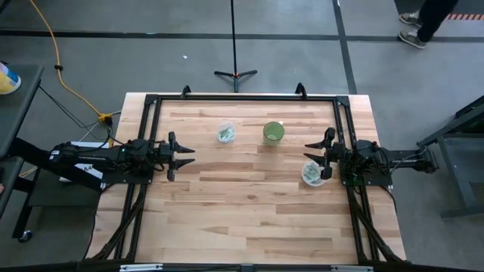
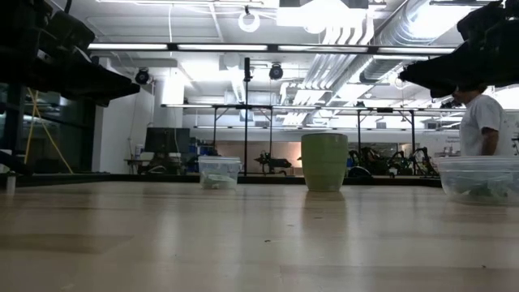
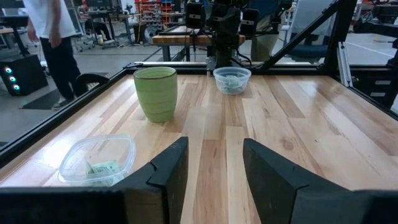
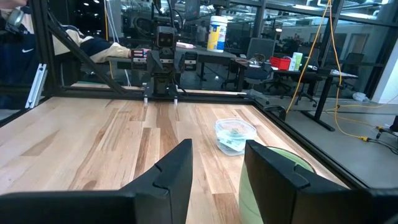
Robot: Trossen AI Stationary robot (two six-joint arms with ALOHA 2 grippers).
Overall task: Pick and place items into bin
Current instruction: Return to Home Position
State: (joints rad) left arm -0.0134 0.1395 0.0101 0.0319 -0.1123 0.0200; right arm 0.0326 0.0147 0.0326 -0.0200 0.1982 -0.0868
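— In the upper middle of the high view, what sits on the table?
— A clear bin and a green cup, side by side. A second clear bin sits right of the middle.
— Can you see the packets from up there?
— Only as pale bits. The left wrist view shows them better. Pale green packets lie in the near bin, and more lie in the far one. The right wrist view shows just one bin, past the cup.
— Where are the packets next to the jaws?
— All of them lie in the bins. The left gripper hangs at the middle left, well apart from both bins, fingers part open. The right gripper has its fingers part open too, and the second clear bin lies just beside its lower finger in the high view
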